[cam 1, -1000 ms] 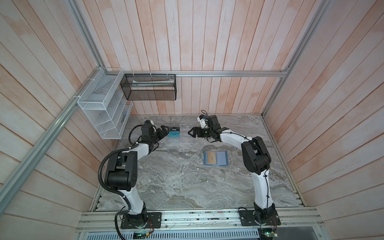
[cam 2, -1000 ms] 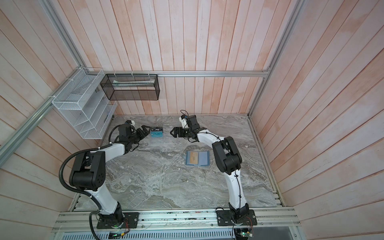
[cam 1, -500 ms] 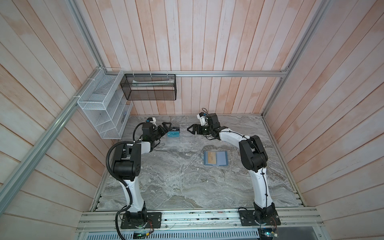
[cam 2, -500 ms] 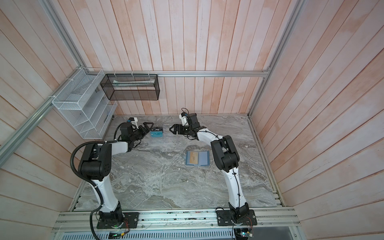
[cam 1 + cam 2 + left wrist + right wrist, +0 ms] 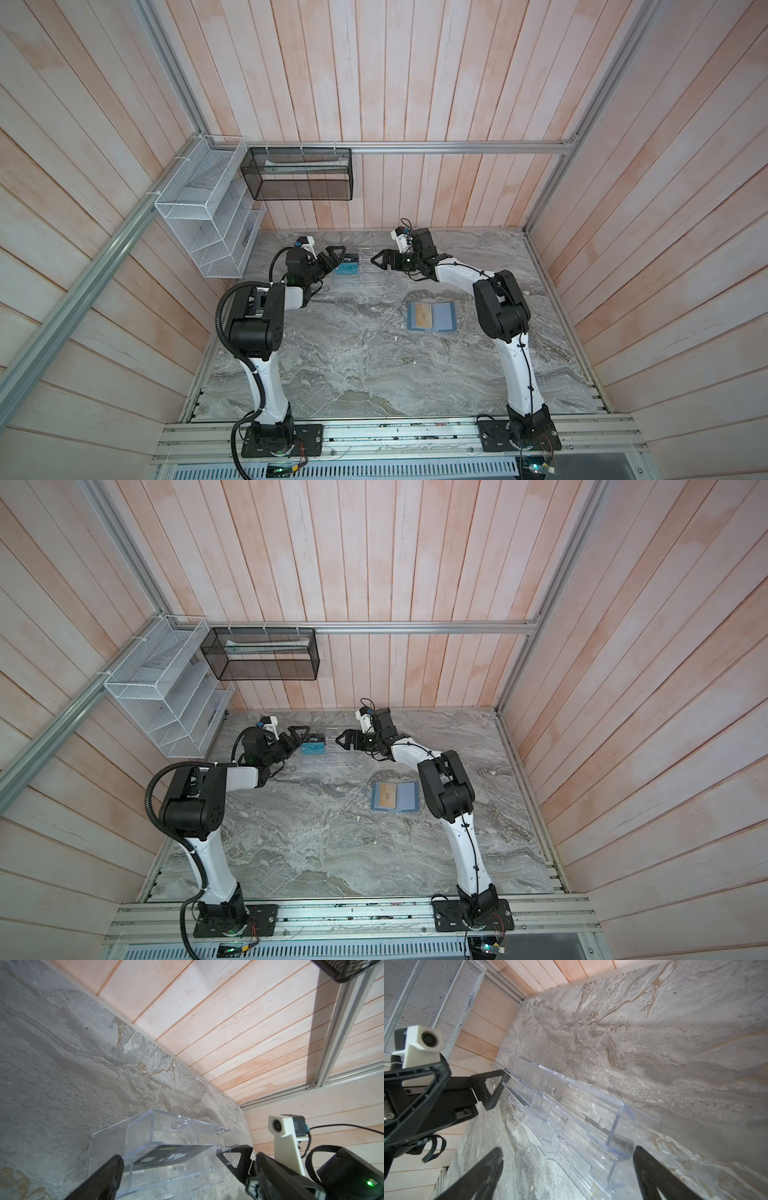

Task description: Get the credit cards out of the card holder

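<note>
The card holder (image 5: 442, 316) (image 5: 406, 796) lies open and flat on the marble in both top views. A gold-yellow credit card (image 5: 421, 316) (image 5: 385, 798) shows in its left half. A teal credit card (image 5: 347, 270) (image 5: 313, 751) stands in the clear rack. My left gripper (image 5: 333, 257) (image 5: 298, 735) (image 5: 188, 1160) is open at the rack's left end. My right gripper (image 5: 379, 262) (image 5: 343, 742) (image 5: 568, 1152) is open at its right end. Neither holds anything, and both are far from the card holder.
The clear acrylic slotted rack (image 5: 368, 274) (image 5: 166, 1136) (image 5: 571, 1109) stands near the back wall with a black "Vip" card (image 5: 351, 258) (image 5: 172, 1155) in it. A white wire shelf (image 5: 208, 216) and a black mesh basket (image 5: 299, 174) hang on the walls at the back left.
The left arm has folded its elbow up and its gripper has crept right towards the rack. The right gripper has edged left towards the rack. Both stay open.
</note>
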Controlling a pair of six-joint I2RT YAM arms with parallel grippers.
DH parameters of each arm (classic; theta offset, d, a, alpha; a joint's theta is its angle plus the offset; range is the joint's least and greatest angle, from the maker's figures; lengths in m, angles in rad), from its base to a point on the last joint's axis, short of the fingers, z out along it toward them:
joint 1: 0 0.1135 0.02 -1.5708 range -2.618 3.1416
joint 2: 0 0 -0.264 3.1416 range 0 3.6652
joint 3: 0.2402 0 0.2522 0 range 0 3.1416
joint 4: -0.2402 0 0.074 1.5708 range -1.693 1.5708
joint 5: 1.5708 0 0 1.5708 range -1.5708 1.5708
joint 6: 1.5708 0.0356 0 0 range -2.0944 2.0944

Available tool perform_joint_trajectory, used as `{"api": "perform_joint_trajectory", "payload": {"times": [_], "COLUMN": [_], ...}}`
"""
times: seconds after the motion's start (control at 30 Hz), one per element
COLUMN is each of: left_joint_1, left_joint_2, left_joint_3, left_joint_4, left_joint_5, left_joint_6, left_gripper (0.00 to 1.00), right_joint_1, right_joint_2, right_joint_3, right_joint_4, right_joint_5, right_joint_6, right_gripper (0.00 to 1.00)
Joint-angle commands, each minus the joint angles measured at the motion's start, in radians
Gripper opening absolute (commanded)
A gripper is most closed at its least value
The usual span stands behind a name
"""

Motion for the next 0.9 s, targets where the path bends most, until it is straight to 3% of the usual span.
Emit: {"api": "perform_joint_trajectory", "payload": {"times": [0.0, 0.6, 0.87], "left_joint_1": [-0.009, -0.014, -0.012], "left_joint_2": [-0.008, -0.097, -0.171], "left_joint_3": [-0.027, -0.111, -0.111], "left_joint_4": [0.023, -0.011, -0.146], "left_joint_5": [0.015, -0.007, -0.052], "left_joint_6": [0.003, 0.025, 0.119], "left_gripper": [1.0, 1.0, 1.0], "right_joint_1": [0.012, 0.04, 0.043], "right_joint_2": [0.004, -0.084, -0.148], "right_joint_3": [0.0, -0.123, -0.213], "right_joint_4": [0.025, 0.066, 0.097], "right_joint_5": [-0.02, -0.014, 0.001], "right_joint_6": [0.008, 0.026, 0.043], "right_gripper": [0.98, 0.98, 0.98]}}
